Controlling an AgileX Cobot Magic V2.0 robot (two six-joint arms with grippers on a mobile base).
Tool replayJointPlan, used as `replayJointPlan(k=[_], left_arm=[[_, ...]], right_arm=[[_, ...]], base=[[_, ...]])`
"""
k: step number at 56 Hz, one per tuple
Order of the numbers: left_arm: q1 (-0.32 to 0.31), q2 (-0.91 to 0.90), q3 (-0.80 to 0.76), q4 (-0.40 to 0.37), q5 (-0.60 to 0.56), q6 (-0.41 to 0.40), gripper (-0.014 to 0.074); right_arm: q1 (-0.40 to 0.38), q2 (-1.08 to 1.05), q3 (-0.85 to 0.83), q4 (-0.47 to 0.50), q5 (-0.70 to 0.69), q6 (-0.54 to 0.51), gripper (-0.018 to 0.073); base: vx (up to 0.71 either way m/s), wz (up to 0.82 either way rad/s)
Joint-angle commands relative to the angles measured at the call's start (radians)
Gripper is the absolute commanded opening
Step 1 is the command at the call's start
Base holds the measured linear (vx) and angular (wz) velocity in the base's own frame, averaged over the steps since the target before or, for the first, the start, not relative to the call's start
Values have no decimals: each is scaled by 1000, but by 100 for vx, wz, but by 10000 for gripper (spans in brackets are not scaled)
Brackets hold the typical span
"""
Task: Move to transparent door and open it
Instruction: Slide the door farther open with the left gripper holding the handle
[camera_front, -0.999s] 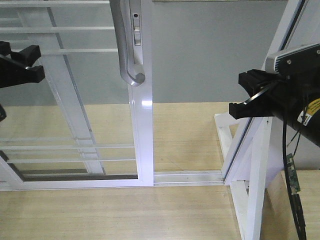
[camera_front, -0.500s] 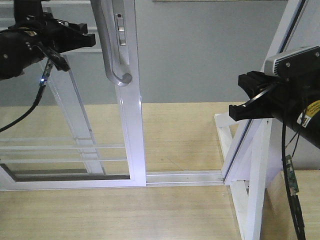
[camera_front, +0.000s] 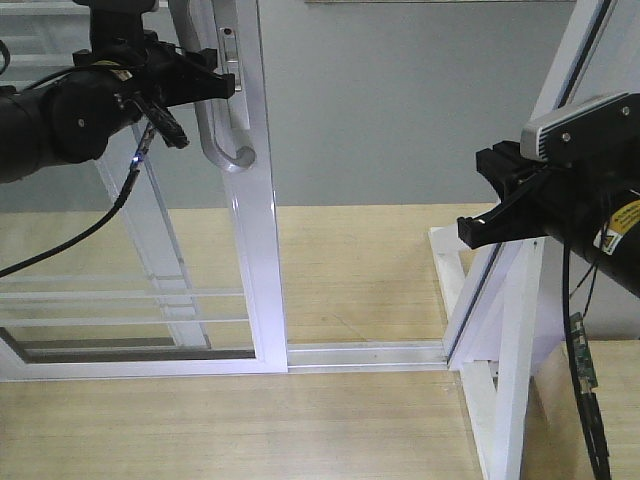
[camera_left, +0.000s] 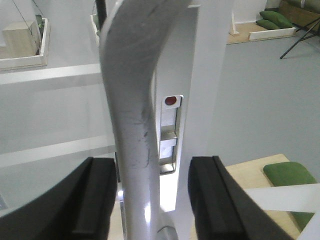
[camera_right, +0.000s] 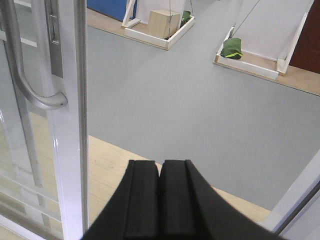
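Glass transparent door (camera_front: 200, 240) | glossy white frame (camera_front: 258, 285) | scuffed grey handle (camera_left: 132, 125)

There is one door (camera_front: 262, 250). It carries one handle (camera_front: 212, 110) and one lock plate (camera_left: 170, 135) with one red dot (camera_left: 170, 100). Three thin bars (camera_front: 120, 294) cross the lower glass of the door. The pincers are two: the left pincer (camera_front: 222, 82) at the door's handle, and the right pincer (camera_front: 482, 190) well to the right of the door. Each has two fingers. On the grey floor (camera_right: 200, 100) beyond the door, the right wrist view shows two trays (camera_right: 150, 40), one box (camera_right: 162, 22) and two of the bags (camera_right: 231, 48). The left wrist view shows three green bags beyond the door, as far as I can tell.
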Motion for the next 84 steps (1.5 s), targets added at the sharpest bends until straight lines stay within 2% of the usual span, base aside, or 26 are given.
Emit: replayJointPlan(k=[1,17,29,35,46,59,84], left_arm=[[-3,-28,-46,5,-104,-15,449],[-3,57,-194,5,-71,-13,449],[-3,112,-299,5,13,-13,428],[-2,110,-300,5,21,-13,332],[-1,101,-300,5,85,-14,-10],[13,87,-300,5,100,-13,-4],[138,24,-300,5,177,-15,-3]], right_arm=[[-6,-25,-28,-3,-87,-9,-6],[-6,-25,-28,-3,-88,-9,-6],[-6,-25,-28,-3,-88,-9,-6],[-6,-25,-28,-3,-88,-9,-6],[-6,-25,-28,-3,-88,-9,-6],[-6,-25,-28,-3,-88,-9,-6],[-6,-25,-28,0,-87,0,-6]], base=[[0,0],[0,0],[0,0],[0,0],[0,0],[0,0],[0,0]])
